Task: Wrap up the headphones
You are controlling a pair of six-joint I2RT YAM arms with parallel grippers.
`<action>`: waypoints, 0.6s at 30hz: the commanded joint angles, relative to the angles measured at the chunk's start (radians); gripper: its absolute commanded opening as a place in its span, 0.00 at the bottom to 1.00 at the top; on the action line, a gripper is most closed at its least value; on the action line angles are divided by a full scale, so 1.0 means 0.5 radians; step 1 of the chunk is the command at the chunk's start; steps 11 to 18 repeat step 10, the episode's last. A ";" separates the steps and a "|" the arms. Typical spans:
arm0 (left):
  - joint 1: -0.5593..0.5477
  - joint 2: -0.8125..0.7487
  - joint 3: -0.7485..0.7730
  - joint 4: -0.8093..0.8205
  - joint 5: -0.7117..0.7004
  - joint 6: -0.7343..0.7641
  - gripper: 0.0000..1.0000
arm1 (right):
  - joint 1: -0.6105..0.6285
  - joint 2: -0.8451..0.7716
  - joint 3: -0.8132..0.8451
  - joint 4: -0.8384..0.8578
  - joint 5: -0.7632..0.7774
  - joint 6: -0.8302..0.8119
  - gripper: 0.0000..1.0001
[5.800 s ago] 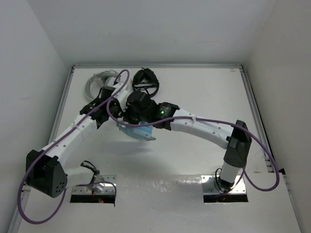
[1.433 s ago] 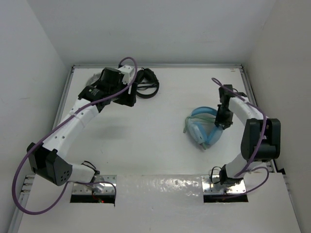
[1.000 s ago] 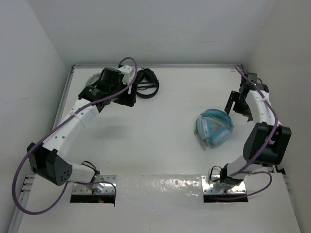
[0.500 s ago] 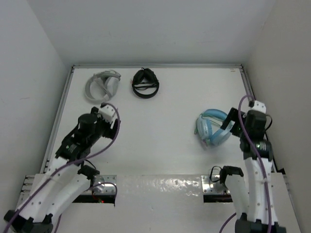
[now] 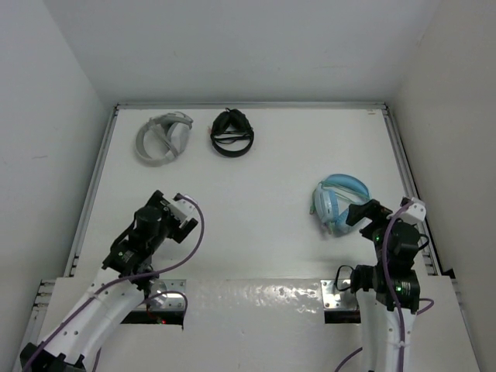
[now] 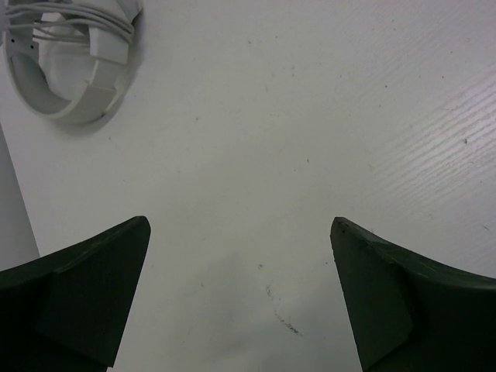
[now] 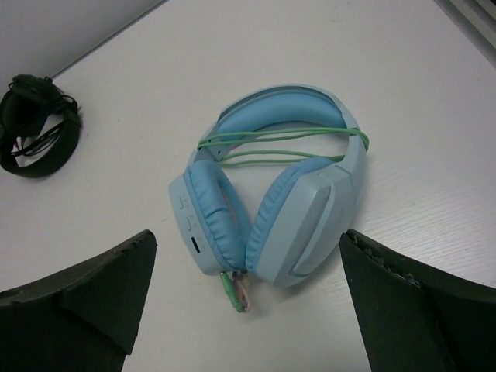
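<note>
The headphones [image 7: 271,201] are light blue, crossed by a pale green cable [image 7: 287,152]. At the top view's upper left sit light grey headphones [image 5: 163,139] and black headphones [image 5: 232,133] on a plain white table [image 5: 263,178]. The left arm [image 5: 101,302] is white with a purple cord [image 5: 200,225]

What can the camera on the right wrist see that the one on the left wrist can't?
Only the right wrist view shows the light blue headphones, with the green cable looped across them and the plug by the earcups, plus the black headphones at far left. Only the left wrist view shows the light grey headphones, in its top left corner. Both show the white table and an open gripper holding nothing: the left gripper and the right gripper.
</note>
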 commanded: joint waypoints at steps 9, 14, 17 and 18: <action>0.008 0.187 0.148 0.173 0.074 -0.169 1.00 | -0.004 0.096 0.020 -0.018 0.086 0.084 0.99; 0.008 0.172 0.148 0.198 0.031 -0.221 1.00 | -0.001 0.115 0.020 -0.015 0.089 0.087 0.99; 0.008 0.172 0.148 0.198 0.031 -0.221 1.00 | -0.001 0.115 0.020 -0.015 0.089 0.087 0.99; 0.008 0.172 0.148 0.198 0.031 -0.221 1.00 | -0.001 0.115 0.020 -0.015 0.089 0.087 0.99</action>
